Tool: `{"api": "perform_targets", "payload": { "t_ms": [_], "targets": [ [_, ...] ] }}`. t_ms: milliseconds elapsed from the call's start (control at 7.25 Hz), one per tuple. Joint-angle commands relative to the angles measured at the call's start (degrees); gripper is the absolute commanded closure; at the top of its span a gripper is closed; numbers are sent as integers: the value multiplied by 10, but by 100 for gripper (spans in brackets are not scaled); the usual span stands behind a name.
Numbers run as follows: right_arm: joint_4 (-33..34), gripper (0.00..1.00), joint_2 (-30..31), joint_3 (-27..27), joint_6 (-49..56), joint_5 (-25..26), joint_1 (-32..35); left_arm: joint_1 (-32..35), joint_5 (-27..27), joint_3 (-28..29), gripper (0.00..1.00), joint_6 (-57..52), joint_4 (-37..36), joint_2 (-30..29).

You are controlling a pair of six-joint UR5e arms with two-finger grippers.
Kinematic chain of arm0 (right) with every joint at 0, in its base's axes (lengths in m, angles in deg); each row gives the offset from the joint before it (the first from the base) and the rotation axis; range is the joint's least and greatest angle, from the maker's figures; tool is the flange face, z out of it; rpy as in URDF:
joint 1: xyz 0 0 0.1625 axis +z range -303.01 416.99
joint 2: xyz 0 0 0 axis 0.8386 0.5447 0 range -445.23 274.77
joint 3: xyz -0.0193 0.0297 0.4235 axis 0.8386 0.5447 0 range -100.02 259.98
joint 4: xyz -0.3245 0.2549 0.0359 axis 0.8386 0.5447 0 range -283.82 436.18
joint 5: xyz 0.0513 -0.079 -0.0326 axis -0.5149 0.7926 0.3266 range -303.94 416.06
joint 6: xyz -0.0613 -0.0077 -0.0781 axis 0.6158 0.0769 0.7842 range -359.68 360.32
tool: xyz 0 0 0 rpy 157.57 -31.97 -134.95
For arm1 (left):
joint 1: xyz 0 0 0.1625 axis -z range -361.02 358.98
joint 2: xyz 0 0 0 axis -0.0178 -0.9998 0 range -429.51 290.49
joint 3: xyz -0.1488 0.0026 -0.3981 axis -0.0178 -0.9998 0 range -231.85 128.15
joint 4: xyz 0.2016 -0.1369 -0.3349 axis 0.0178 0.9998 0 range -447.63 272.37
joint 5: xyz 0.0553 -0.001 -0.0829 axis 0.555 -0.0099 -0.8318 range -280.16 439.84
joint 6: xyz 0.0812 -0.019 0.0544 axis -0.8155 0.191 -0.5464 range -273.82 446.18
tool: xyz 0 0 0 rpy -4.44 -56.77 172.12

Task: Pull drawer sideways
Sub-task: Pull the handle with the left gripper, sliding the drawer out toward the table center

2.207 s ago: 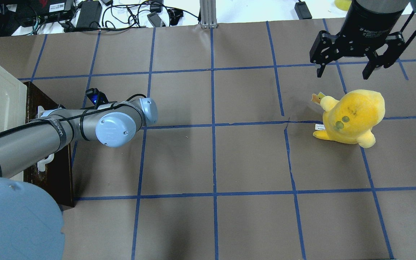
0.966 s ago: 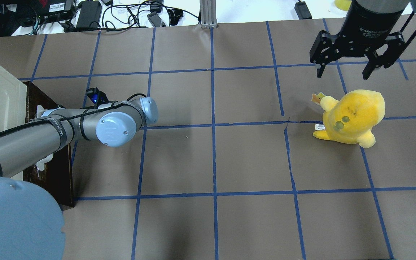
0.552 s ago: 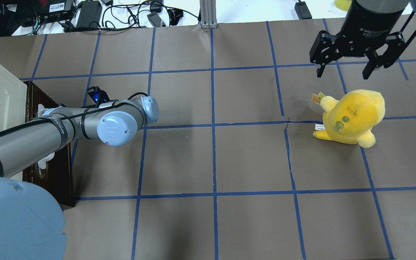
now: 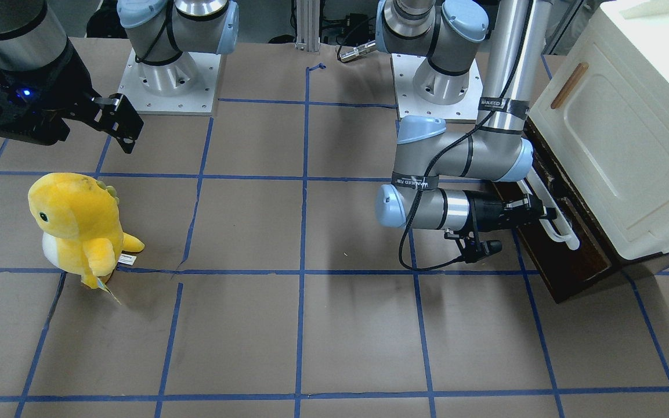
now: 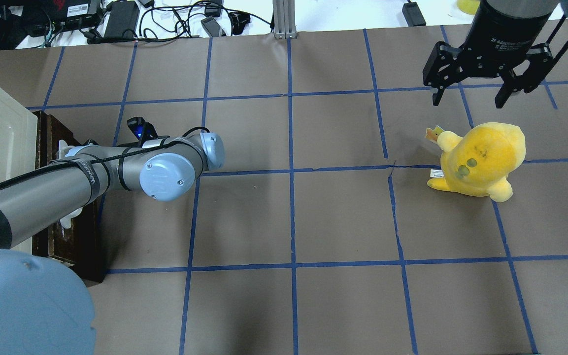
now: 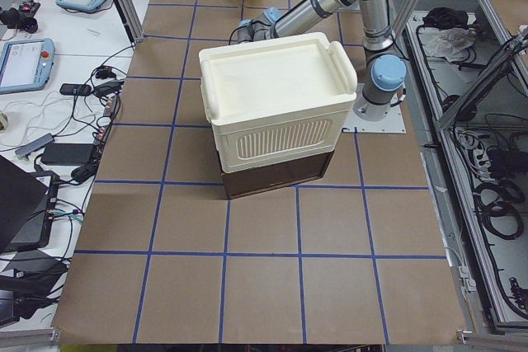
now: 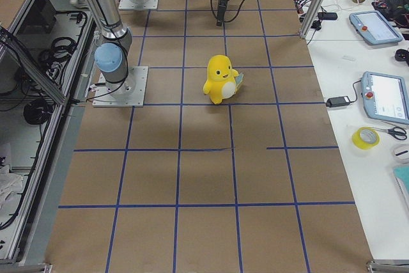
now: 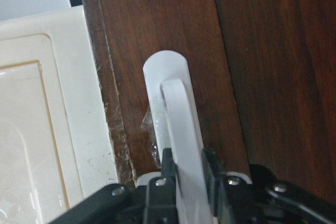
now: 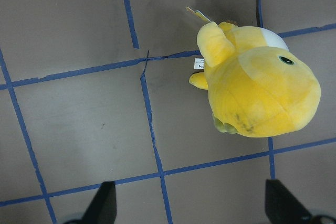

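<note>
Left wrist-mounted view | left gripper (image 8: pixel 188 167) clenched on the white bar handle (image 8: pixel 176 119) of the drawer (image 8: pixel 252 66), low under the cream cabinet (image 4: pixel 618 133) at the left end of the table (image 4: pixel 311 337) | right gripper (image 5: pixel 470 93) spread wide, idle near the yellow plush (image 5: pixel 481 158) | risk — an off-axis tug could slide the fingers (image 8: pixel 167 169) along that slick bar, or drag the whole cabinet instead

I read the drawer (image 8: pixel 262 51) front as dark stained wood with a slight sheen, rough and chipped along its edge. Its bar handle (image 8: pixel 181 129) looks like smooth white plastic. The cabinet door (image 8: pixel 47 103) is smooth, cream and semi-matt. Matt brown paper covers the table (image 5: pixel 343 217), and the plush toy (image 5: pixel 481 158) is fuzzy yellow cloth.
</note>
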Motion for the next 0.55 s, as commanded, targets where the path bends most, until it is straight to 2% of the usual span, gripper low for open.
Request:
{"api": "perform_targets", "payload": {
  "t_ms": [0,414],
  "targets": [
    [0,0,0,0,0,0,0,8,-4,8,100,-12,0,-2],
    [0,0,0,0,0,0,0,26,-8,23,100,-18,0,-6]
  ]
}}
